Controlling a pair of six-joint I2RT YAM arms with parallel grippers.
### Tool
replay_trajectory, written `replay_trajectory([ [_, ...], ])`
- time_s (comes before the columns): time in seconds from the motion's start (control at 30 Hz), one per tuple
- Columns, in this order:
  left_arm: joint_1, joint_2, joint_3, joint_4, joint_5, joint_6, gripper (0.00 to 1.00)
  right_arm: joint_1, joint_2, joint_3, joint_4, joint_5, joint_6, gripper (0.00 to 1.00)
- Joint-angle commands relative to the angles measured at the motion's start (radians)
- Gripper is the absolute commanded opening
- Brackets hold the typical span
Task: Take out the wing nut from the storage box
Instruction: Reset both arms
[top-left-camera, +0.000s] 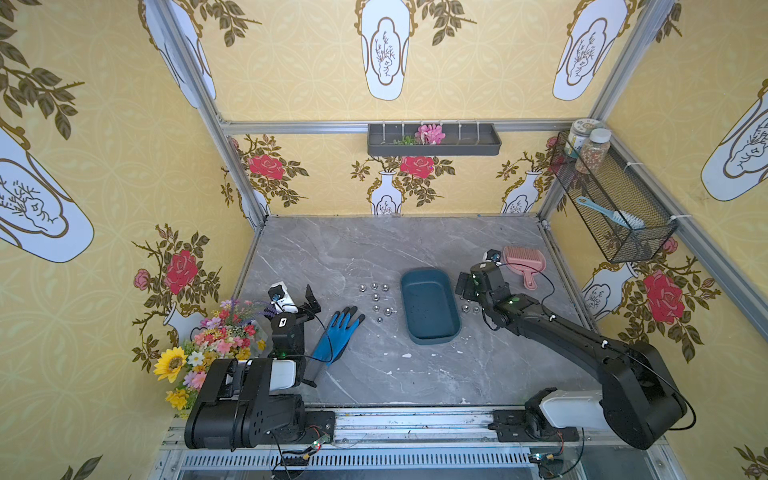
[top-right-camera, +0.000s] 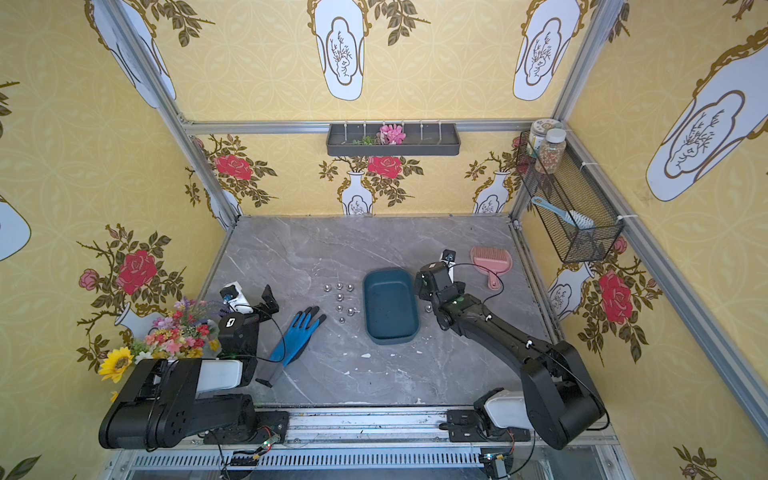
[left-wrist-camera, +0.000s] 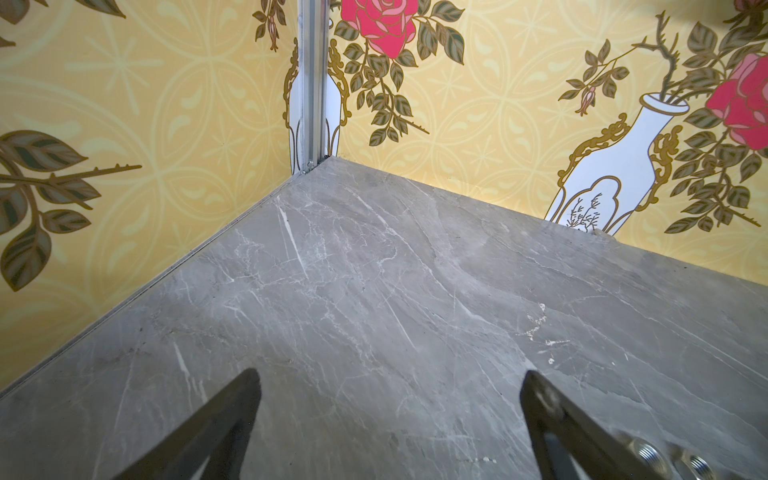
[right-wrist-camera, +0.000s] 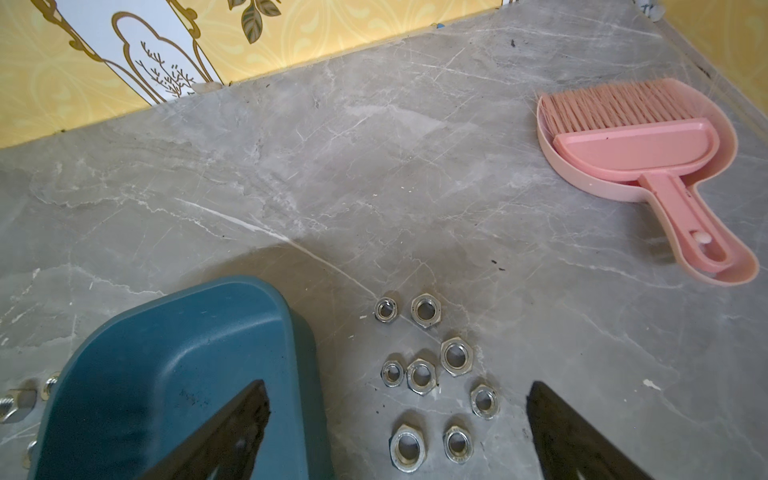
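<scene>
right gripper (right-wrist-camera: 397, 388) wide open, empty; nuts (right-wrist-camera: 456, 356) below its jaws; box (right-wrist-camera: 178, 353) just beside it | left gripper (left-wrist-camera: 390, 374) wide open, empty

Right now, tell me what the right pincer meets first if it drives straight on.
Probably the hex nuts on the grey table beside the storage box; the right pincer, open, frames them, though depth is unclear.

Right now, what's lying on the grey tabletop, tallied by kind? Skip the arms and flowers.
Nuts between glove and storage box: 7
Hex nuts on the box's dustpan side, in the right wrist view: 8
Storage box: 1
Glove: 1
Pink dustpan: 1
Pink brush lying in it: 1
Total: 19
</scene>
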Motion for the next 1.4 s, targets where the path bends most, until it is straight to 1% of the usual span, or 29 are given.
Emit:
replay_trajectory([
  [0.0,0.001,0.002,-0.001,0.023,-0.006,-0.005,0.99,0.015,0.029,0.058,-0.042,0.067,-0.023,0.97],
  [0.1,0.001,0.002,-0.001,0.024,-0.007,-0.005,0.99,0.042,0.059,0.093,-0.076,0.138,-0.029,0.97],
  [0.13,0.001,0.001,-0.002,0.023,-0.007,-0.005,0.99,0.048,0.068,0.096,-0.074,0.143,-0.036,0.97],
  [0.17,0.001,0.001,-0.001,0.024,-0.007,-0.005,0.99,0.048,0.082,0.101,-0.066,0.105,-0.061,0.97],
  [0.23,0.001,0.0,-0.002,0.023,-0.006,-0.005,0.99,0.045,0.115,0.141,-0.131,0.097,-0.045,0.97],
  [0.3,0.001,0.001,-0.001,0.023,-0.006,-0.005,0.99,0.043,0.133,0.161,-0.165,0.114,-0.03,0.97],
  [0.37,0.001,0.001,-0.001,0.023,-0.006,-0.005,0.99,0.01,0.126,0.157,-0.173,0.085,-0.005,0.97],
  [0.47,0.001,0.001,-0.002,0.023,-0.007,-0.005,0.99,-0.075,0.098,0.141,-0.189,0.007,0.043,0.97],
  [0.57,0.001,0.001,-0.002,0.024,-0.006,-0.005,0.99,-0.141,0.039,0.096,-0.155,-0.041,0.036,0.97],
  [0.73,0.001,0.001,-0.002,0.023,-0.006,-0.005,0.99,-0.254,-0.064,0.002,-0.04,-0.19,-0.028,0.97],
  [0.77,0.001,0.002,-0.001,0.025,-0.006,-0.005,0.99,-0.268,-0.096,-0.024,-0.004,-0.194,-0.04,0.97],
  [0.87,0.001,0.002,-0.002,0.025,-0.006,-0.005,0.99,-0.303,-0.206,-0.133,0.143,-0.142,-0.076,0.97],
  [0.9,0.001,0.001,-0.002,0.025,-0.006,-0.005,0.99,-0.313,-0.231,-0.17,0.226,-0.145,-0.15,0.97],
  [0.97,0.001,0.002,-0.001,0.025,-0.006,-0.005,0.99,-0.315,-0.264,-0.254,0.362,-0.071,-0.251,0.97],
  [1.0,0.001,0.002,-0.001,0.025,-0.006,-0.006,0.99,-0.314,-0.272,-0.27,0.382,-0.03,-0.284,0.97],
  [1.1,0.001,0.002,-0.001,0.025,-0.007,-0.006,0.99,-0.316,-0.263,-0.281,0.378,0.059,-0.359,0.97],
  [1.17,0.001,0.003,-0.001,0.025,-0.006,-0.005,0.99,-0.317,-0.235,-0.308,0.433,0.064,-0.423,0.97],
  [1.27,0.001,0.001,-0.002,0.025,-0.006,-0.005,0.99,-0.329,-0.192,-0.351,0.516,0.086,-0.473,0.97],
  [1.37,0.001,0.001,-0.002,0.025,-0.005,-0.005,0.99,-0.348,-0.167,-0.411,0.628,0.058,-0.514,0.97],
])
